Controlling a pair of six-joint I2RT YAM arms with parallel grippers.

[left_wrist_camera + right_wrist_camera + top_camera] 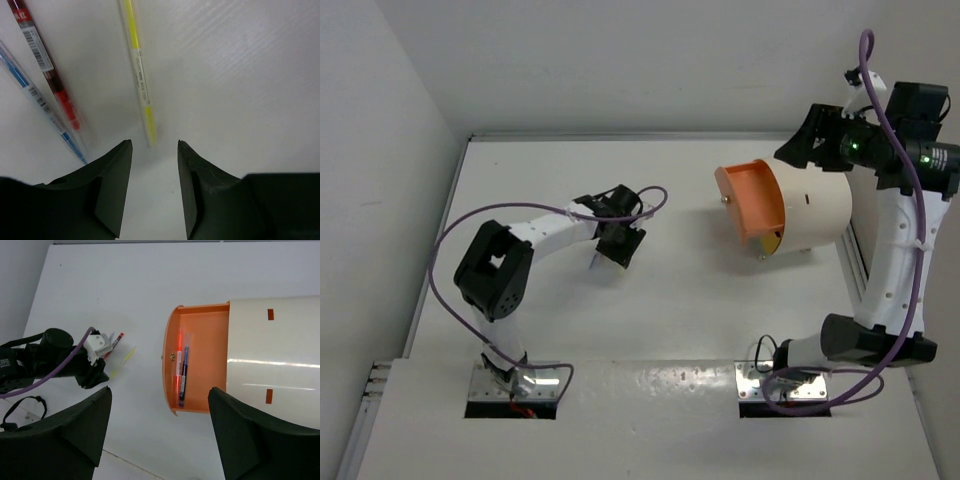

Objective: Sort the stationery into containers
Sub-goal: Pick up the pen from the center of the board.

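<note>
Left wrist view shows the left gripper (155,144) spread open and empty over the white table (240,75). Just beyond its tips, in line with the gap, lies the near end of the yellow pen (140,75), which runs to the top of the frame. A red pen (47,65) and a blue pen (40,105) lie at upper left. From the right wrist, the right gripper (160,388) is spread wide and empty over the cream drum (280,360). The drum's orange drawer (200,325) is slid out and holds an orange-red pen (178,360) and a dark blue pen (184,370).
</note>
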